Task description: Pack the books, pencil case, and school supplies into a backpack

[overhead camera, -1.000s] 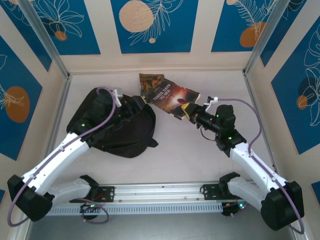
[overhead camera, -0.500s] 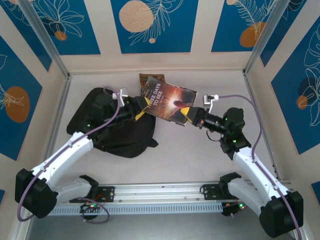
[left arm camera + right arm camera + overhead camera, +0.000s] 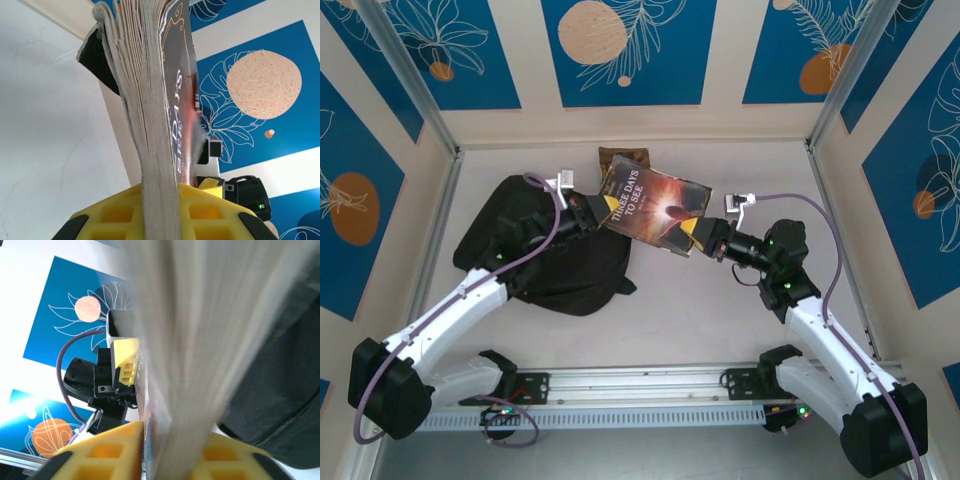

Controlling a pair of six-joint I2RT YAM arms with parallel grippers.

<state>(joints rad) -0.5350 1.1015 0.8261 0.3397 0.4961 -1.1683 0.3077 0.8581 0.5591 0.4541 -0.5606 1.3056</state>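
A dark brown book (image 3: 655,205) with a white title hangs in the air between my two grippers, just right of the black backpack (image 3: 550,265). My left gripper (image 3: 603,210) is shut on its left edge; in the left wrist view the page block (image 3: 150,125) runs up from between the yellow fingers of that gripper (image 3: 160,200). My right gripper (image 3: 692,232) is at the book's right corner. In the right wrist view its fingers (image 3: 170,445) flank the blurred book (image 3: 200,340); whether they still press on it I cannot tell.
Another book (image 3: 623,156) lies flat near the back wall, partly hidden behind the held one. The backpack (image 3: 280,390) lies slumped on the left half of the table. Metal frame posts stand at the back corners.
The book has risen a little higher and moved left towards the backpack. My left gripper has reached its left edge and closed on it. The right arm followed with the corner.
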